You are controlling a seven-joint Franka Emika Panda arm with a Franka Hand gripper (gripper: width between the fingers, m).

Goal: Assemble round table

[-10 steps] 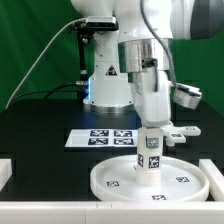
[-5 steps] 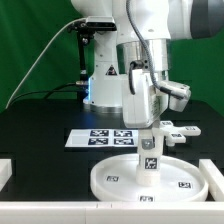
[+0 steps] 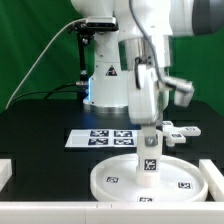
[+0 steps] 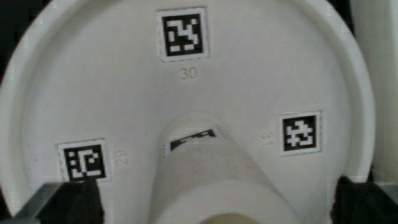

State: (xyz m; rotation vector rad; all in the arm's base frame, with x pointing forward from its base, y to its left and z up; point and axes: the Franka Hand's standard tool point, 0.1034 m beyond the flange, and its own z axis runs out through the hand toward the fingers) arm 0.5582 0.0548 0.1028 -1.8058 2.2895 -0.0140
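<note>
The round white disc (image 3: 112,182) lies flat near the table's front edge, tags facing up. The short thick leg (image 3: 149,162) stands upright on the disc's middle and carries a tag on its side. My gripper (image 3: 149,141) is rising off the leg's top and is open around it. In the wrist view the leg (image 4: 214,170) fills the space between my two dark fingers (image 4: 68,205), and the disc (image 4: 125,90) with three tags spreads beyond it. The small lobed foot (image 3: 176,133) lies on the table behind the disc, towards the exterior view's right.
The marker board (image 3: 100,138) lies flat behind the disc. The robot's base (image 3: 106,85) stands at the back centre. White rails sit at the table's front left (image 3: 5,172) and front right (image 3: 214,166). A green backdrop is behind.
My wrist has turned about the vertical axis over the leg, and the hand's side lug has swung round. The tag on the leg has shifted slightly. The disc has turned a little in place.
</note>
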